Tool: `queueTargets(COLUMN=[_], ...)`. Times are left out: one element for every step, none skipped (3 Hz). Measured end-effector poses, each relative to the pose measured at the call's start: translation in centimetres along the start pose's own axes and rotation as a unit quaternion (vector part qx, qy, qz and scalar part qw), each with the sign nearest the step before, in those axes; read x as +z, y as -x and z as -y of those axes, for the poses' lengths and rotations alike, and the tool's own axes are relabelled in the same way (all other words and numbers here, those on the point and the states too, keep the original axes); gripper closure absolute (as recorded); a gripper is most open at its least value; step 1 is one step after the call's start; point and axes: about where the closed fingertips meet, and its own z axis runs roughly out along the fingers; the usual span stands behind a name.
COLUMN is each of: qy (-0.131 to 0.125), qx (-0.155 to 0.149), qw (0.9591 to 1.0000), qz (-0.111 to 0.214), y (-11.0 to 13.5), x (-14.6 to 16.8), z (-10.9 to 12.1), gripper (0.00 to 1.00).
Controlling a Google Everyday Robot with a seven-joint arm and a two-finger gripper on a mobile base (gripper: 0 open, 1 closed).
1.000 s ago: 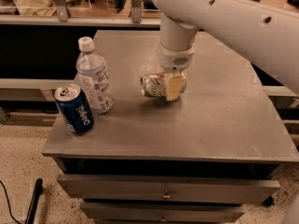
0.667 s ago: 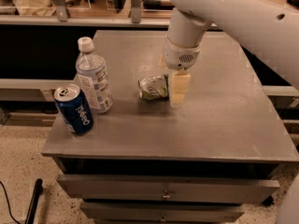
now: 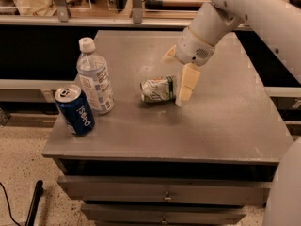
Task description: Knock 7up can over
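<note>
The 7up can (image 3: pixel 158 89), whitish-silver with green lettering, lies on its side near the middle of the grey table (image 3: pixel 225 126). My gripper (image 3: pixel 174 78) hangs from the white arm just right of the can and slightly above it. Its fingers are apart: the near cream finger (image 3: pixel 186 83) points down beside the can's right end, and the far finger (image 3: pixel 168 54) shows behind it. The gripper holds nothing.
A clear water bottle (image 3: pixel 94 77) with a white cap stands at the table's left. A dark blue Pepsi can (image 3: pixel 75 110) stands in front of it near the left front corner. Drawers (image 3: pixel 164 192) sit below the tabletop.
The gripper has drawn up and to the right, away from the can it was pressed against. The can stays lying on its side; bottle and Pepsi can have not moved.
</note>
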Motion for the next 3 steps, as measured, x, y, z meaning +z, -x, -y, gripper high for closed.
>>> queueTargets(qy=[0.007,0.005,-0.015], qx=[0.017,0.017,0.032], qw=[0.9954,0.9927,0.9941], qz=[0.094,0.119,0.102], y=[0.43,1.28,0.33], x=[-1.43,-1.70,-1.11], z=[0.29,0.59,-0.20], gripper=[0.00,0.00,0.00])
